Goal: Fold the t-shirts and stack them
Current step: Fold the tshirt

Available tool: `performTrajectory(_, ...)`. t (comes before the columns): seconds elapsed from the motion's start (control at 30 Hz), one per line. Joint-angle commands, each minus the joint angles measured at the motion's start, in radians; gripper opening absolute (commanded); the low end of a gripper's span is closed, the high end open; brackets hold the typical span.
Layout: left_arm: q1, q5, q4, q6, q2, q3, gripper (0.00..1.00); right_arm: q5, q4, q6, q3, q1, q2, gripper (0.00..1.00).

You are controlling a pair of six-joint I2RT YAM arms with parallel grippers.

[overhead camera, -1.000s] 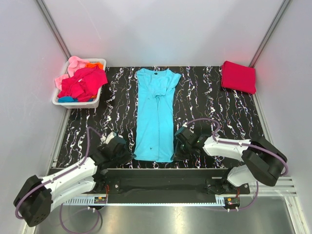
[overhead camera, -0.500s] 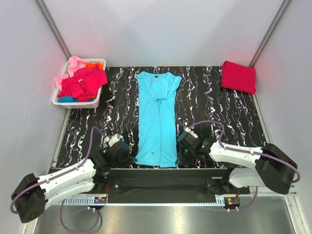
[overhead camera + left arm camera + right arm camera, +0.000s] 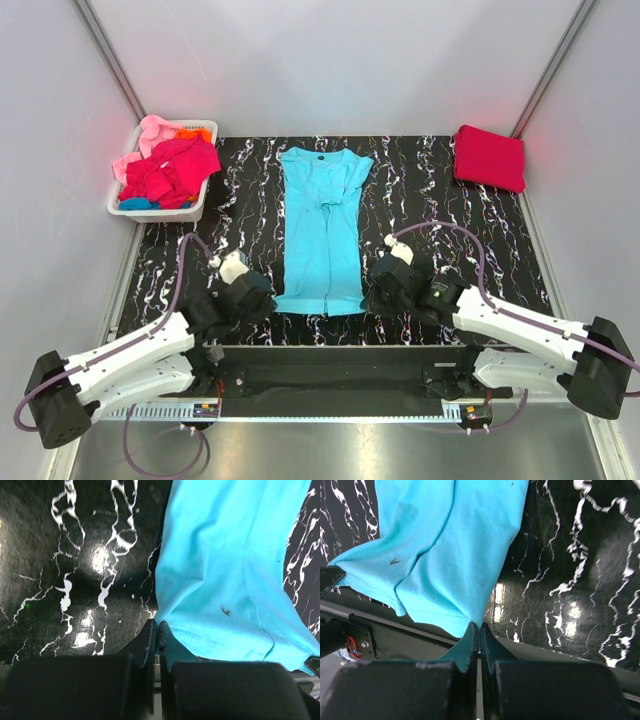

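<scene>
Turquoise cotton t-shirt (image 3: 322,225) lies lengthwise on the middle of the black, white-veined marble-look surface (image 3: 450,230), collar at the far end. Its sides are folded inward, so it forms a long narrow strip with a soft ridge down the centre. The fabric is matte and lightly creased. A stitched hem line shows in both wrist views, and there is a small dark speck (image 3: 225,611) near the hem.

Left gripper (image 3: 157,630): black fingers pinched together, near-left hem corner clamped between them. Right gripper (image 3: 480,629): likewise closed down on the near-right hem corner. The cloth drapes from each pinch and the hem edge sags slightly between them.

The surface is glossy, with lamp glare in both wrist views.

Crimson red shirt (image 3: 489,157) is folded into a flat rectangle at the far right corner, well apart from the turquoise one.

White slotted plastic basket (image 3: 160,212) sits at the far left edge and holds a crumpled heap. A magenta-red shirt (image 3: 175,170) is on top and a pink shirt (image 3: 150,130) spills over the far rim. Scraps of orange cloth (image 3: 195,131) and blue cloth (image 3: 138,203) show.
</scene>
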Motion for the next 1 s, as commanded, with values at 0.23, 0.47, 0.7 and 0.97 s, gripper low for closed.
performTrajectory(0.23, 0.005, -0.256, -0.034, 0.088, 0.144, 0.242, 0.00, 0.266, -0.069, -0.186, 0.124, -0.010, 0.036, 0.00)
performTrajectory(0.47, 0.041, -0.235, 0.055, 0.169, 0.302, 0.344, 0.00, 0.164, 0.116, -0.326, 0.142, -0.128, 0.102, 0.00)
performTrajectory(0.7, 0.122, -0.236, 0.110, 0.241, 0.406, 0.424, 0.00, 0.026, 0.285, -0.466, 0.176, -0.257, 0.201, 0.00)
performTrajectory(0.97, 0.283, -0.137, 0.250, 0.370, 0.593, 0.522, 0.00, -0.146, 0.420, -0.608, 0.338, -0.389, 0.428, 0.00)
